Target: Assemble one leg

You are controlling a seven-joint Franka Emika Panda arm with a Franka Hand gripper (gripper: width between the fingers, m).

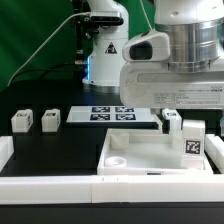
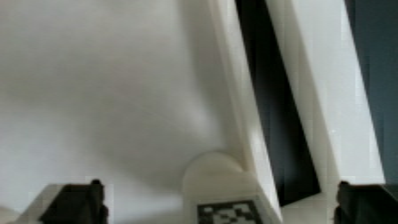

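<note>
The leg [image 1: 193,146] stands upright at the near corner of the tabletop [image 1: 135,160] on the exterior view's right, marker facing the camera, directly under the gripper [image 1: 182,122]. In the wrist view the leg [image 2: 228,190] sits between the two dark fingertips [image 2: 75,203], with a gap showing on each side. The jaws stand released, straddling the leg and not touching it. Whether the leg is already seated in a corner hole cannot be told.

Risks, as judged from here:
- The leg lies closer to one finger than the other in the wrist view; an uneven closure could tip or push it before both pads bear.
- The tabletop's raised rim [image 2: 240,90] runs just beside the leg; a finger descending further could strike it and shift the tabletop.
- A lift without a firm grip could drop the leg.

Room for moving: beyond the tabletop lies the marker board [image 1: 110,114], and well apart from the tabletop, toward the exterior view's left, two more legs [image 1: 35,120] stand on the black table [image 1: 50,150]. Open table lies between them and the tabletop. Room above the leg is taken by the gripper.
</note>
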